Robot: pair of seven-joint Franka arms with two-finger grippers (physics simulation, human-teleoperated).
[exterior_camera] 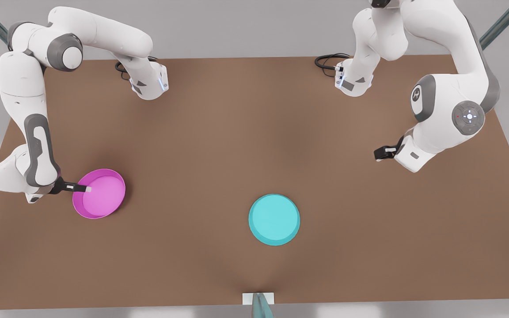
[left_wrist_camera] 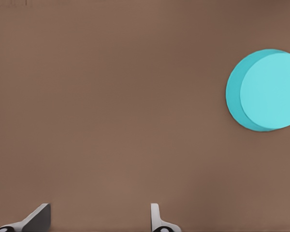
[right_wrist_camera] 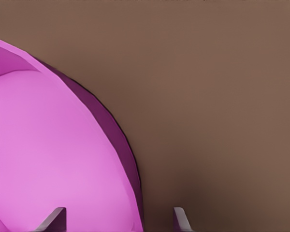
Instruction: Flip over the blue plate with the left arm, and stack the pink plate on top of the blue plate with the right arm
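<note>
The pink plate lies rim-up on the brown table at the front view's left. My right gripper is open at its near-left edge. In the right wrist view the gripper straddles the rim of the plate, one finger over the inner floor and the other outside. The blue plate rests near the table's front centre with a flat plain face up. My left gripper hangs open and empty above the table at the front view's right, well away from the blue plate; its fingertips frame bare table.
The brown table carries both arm bases at its back edge, each with a black cable beside it. A small white-and-grey bracket sits at the front edge. Open tabletop lies between the two plates.
</note>
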